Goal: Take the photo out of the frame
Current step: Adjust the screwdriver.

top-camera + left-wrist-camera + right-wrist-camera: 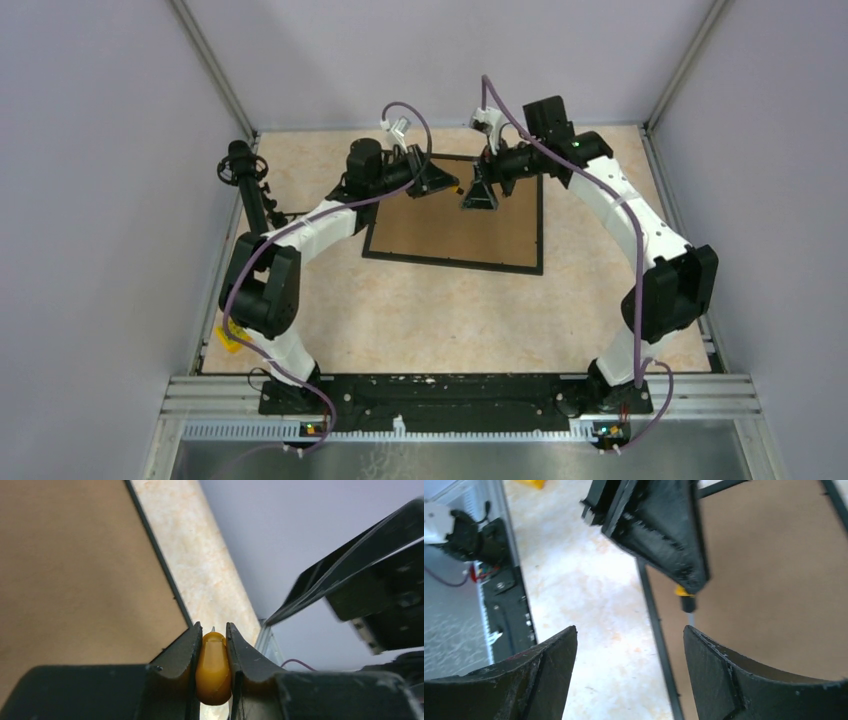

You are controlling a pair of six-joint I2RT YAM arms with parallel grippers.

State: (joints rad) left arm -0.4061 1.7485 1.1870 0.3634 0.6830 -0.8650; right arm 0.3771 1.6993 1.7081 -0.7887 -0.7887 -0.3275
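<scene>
My left pincer [213,630] pinches a small rounded yellow-orange tool [213,667]. My right pincer [630,635] stands spread, holding nothing. Both arms reach over the black-bordered brown-backed frame [450,225], upper centre.

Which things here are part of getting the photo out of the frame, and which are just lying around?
On the job: frame, back up; yellow-handled tool, gripped by left end effector; right end effector, open above the frame.
Lying about: yellow object at the table edge; black stand.
</scene>
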